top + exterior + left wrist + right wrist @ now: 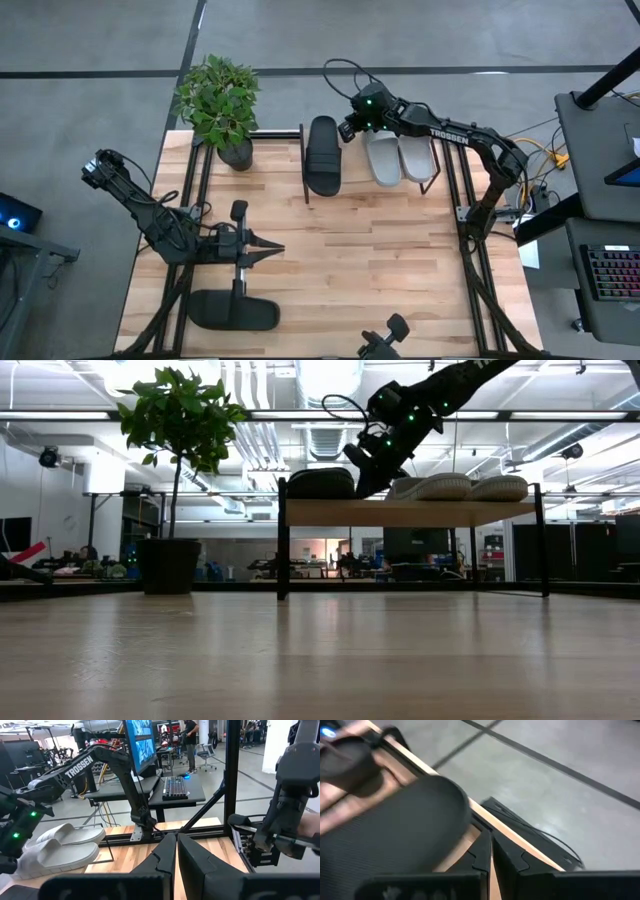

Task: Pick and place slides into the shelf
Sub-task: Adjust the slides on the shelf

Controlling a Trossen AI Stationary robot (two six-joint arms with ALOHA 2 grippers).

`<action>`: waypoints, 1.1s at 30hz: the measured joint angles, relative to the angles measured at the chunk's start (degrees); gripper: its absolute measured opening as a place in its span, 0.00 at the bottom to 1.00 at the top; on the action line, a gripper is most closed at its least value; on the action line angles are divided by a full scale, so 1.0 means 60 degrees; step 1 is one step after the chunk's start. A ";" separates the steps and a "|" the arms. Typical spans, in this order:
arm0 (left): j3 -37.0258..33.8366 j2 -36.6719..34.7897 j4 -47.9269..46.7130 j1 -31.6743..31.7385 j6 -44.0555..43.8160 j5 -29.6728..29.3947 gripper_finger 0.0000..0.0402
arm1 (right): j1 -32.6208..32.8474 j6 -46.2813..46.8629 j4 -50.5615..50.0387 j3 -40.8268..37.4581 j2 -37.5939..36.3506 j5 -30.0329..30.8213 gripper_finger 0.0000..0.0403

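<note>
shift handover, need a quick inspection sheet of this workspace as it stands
surface: wooden table, planks bare in the middle
job's things: black slide and two white slides on the shelf; second black slide on the table near the left arm
clutter: potted plant beside the shelf
grippers: left pincer shut, over the table; right pincer shut, at the shelf, holding nothing
cables: yellow cables off the right edge
surroundings: desk with keyboard

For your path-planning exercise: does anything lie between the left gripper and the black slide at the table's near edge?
A thin rod does. The left gripper, shut, hovers over bare tabletop; the black slide lies just below it in the high view, with the rod running down to it from the gripper's base.
</note>
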 joint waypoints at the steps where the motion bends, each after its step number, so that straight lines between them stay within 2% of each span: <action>1: 0.0002 0.0000 0.0001 0.0000 -0.0001 -0.0002 0.01 | 0.0004 -0.0006 -0.0116 -0.0013 0.0003 0.0151 0.02; 9: 0.0013 0.0000 0.0066 0.0000 0.0000 -0.0002 0.01 | 0.0044 0.0154 -0.0145 -0.0102 0.0010 0.0261 0.02; 14: -0.0005 0.0000 0.0073 0.0000 0.0000 -0.0001 0.01 | 0.0192 0.0214 0.0423 -0.0261 0.0010 -0.0049 0.02; 33: -0.0009 0.0000 0.0083 0.0000 0.0000 0.0000 0.01 | 0.0335 0.0263 0.1532 -0.1110 -0.0007 0.0155 0.02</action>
